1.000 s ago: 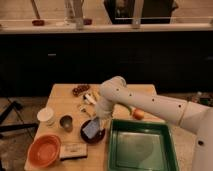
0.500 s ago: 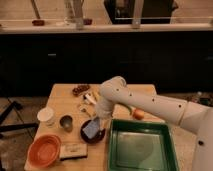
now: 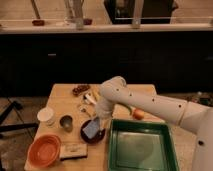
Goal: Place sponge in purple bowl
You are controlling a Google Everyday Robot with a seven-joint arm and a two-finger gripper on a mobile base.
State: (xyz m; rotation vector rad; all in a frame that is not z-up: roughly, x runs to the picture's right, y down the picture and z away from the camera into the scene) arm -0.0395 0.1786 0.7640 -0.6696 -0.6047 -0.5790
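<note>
The purple bowl [image 3: 86,135] stands on the wooden table [image 3: 62,102], just left of the green tray. The sponge [image 3: 91,128], a blue-grey block, lies tilted inside the bowl. My gripper [image 3: 101,120] hangs straight down from the white arm [image 3: 145,102] over the bowl's right side, right at the sponge's upper end. I cannot tell whether it touches the sponge.
An orange bowl [image 3: 44,150] sits at the front left, with a pale beige block [image 3: 73,150] beside it. A metal cup [image 3: 66,122] and a white cup [image 3: 46,115] stand left of the purple bowl. The green tray [image 3: 140,165] fills the front right. An orange fruit [image 3: 138,114] and small items [image 3: 80,90] lie farther back.
</note>
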